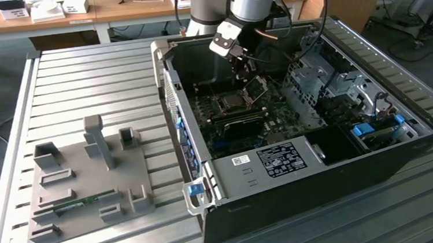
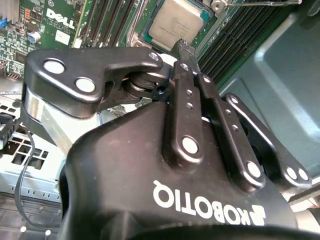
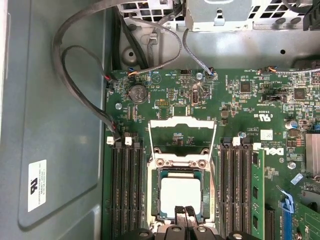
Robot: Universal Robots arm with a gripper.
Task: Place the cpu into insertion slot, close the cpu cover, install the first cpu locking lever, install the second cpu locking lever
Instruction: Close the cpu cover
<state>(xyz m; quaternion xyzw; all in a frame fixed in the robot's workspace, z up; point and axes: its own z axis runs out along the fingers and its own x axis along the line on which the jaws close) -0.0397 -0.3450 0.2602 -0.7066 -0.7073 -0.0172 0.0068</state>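
The gripper [image 3: 185, 212] reaches down into the open computer case [image 1: 308, 198], which lies on its side on a ribbed metal table [image 1: 81, 80]. Its two fingers are together at the tips, with nothing visible between them.

The cpu [image 3: 180, 192] lies flat in its socket on the green board [image 3: 250, 107], silvery top facing up. In the first wrist view the joined fingertips sit right over one edge of the cpu, at the middle of that edge. Whether they touch the metal top or hang just above it cannot be told. The second wrist view looks along the gripper [image 2: 182, 46] from behind, and there the cpu [image 2: 175, 22] shows just past the fingertips.

The cpu cover [image 3: 182, 121] is open. It stands swung up from its hinge on the far side of the socket from the gripper, and the board shows through its square window. In the exterior view the cpu cover [image 1: 259, 86] leans up beside the socket, just below the gripper [image 1: 245, 75].

Rows of black memory slots [image 3: 127, 190] run along both sides of the socket. A round coin battery [image 3: 137, 92] sits beyond the cover, and dark cables [image 3: 75, 75] loop across the case wall.

A grey holder plate [image 1: 90, 189] with upright posts rests on the table, well apart from the case toward the exterior view's left.
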